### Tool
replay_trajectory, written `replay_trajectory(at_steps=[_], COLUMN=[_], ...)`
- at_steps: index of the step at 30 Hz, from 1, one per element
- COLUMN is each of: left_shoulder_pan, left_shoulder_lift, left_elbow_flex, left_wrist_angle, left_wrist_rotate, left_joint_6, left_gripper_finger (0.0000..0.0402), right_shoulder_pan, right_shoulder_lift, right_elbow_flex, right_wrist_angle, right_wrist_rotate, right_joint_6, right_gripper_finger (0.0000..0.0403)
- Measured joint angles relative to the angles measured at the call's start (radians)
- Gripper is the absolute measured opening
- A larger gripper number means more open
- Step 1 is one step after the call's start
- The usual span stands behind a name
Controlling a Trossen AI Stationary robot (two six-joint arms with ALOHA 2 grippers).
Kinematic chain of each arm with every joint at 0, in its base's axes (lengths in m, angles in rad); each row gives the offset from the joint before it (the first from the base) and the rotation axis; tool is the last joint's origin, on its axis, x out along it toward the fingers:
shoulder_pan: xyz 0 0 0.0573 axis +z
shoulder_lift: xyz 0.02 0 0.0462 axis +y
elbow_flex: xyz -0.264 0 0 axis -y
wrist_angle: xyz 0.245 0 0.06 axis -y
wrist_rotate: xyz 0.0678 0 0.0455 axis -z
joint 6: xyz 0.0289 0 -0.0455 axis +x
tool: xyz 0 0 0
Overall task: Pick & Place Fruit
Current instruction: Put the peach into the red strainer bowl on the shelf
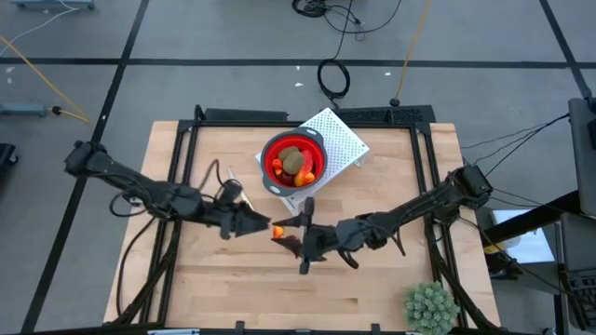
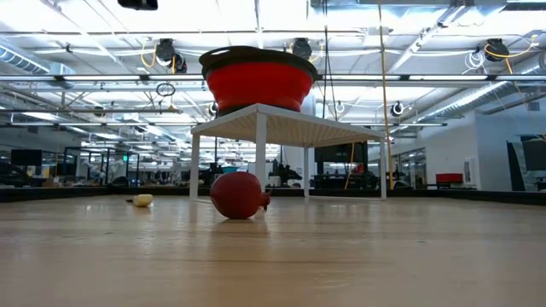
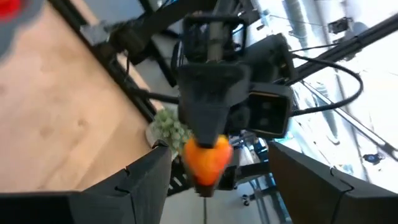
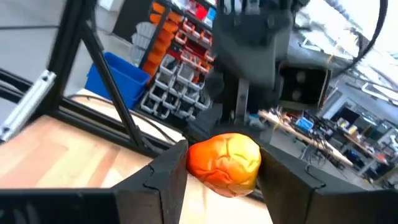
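High view: above mid-worktop (image 1: 372, 288), an orange fruit piece (image 1: 278, 230) is clamped by the right end effector (image 1: 284, 233); the left end effector (image 1: 264, 224) faces it, fingers spread, nothing gripped.

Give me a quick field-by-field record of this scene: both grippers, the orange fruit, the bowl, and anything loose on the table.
right gripper: shut on orange fruit, above mid-table
left gripper: open, fingers either side of that fruit, facing the right gripper
red bowl: on white perforated stand, fruit inside
loose on table: red ball, small yellow piece
green spiky ball: near corner, right side
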Motion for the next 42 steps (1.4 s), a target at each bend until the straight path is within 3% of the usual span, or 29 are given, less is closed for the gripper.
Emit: replay_trajectory(at_steps=[8, 18, 27, 42], left_shoulder_pan=[-0.042, -0.084, -0.083, -0.089], left_shoulder_lift=[0.161, 0.33, 0.35, 0.348], left_elbow_flex=[0.082, 0.217, 0.238, 0.238], left_wrist_angle=[0.0, -0.001, 0.002, 0.011], left_wrist_rotate=[-0.016, -0.018, -0.043, -0.015], left_joint_6=[-0.14, -0.141, -0.137, -0.1], left_gripper_finger=[0.0269, 0.0269, 0.0267, 0.0139], right_shoulder_pan=[0.051, 0.08, 0.11, 0.111], right_shoulder_lift=[0.0, 0.0, 0.0, 0.0], right_elbow_flex=[0.0, 0.0, 0.0, 0.0], right_wrist_angle=[0.011, 0.014, 0.004, -0.003], right_wrist_rotate=[-0.001, -0.001, 0.0, 0.001], right_joint_6=[-0.02, -0.019, -0.018, -0.017], right_gripper_finger=[0.0169, 0.0169, 0.0169, 0.0169])
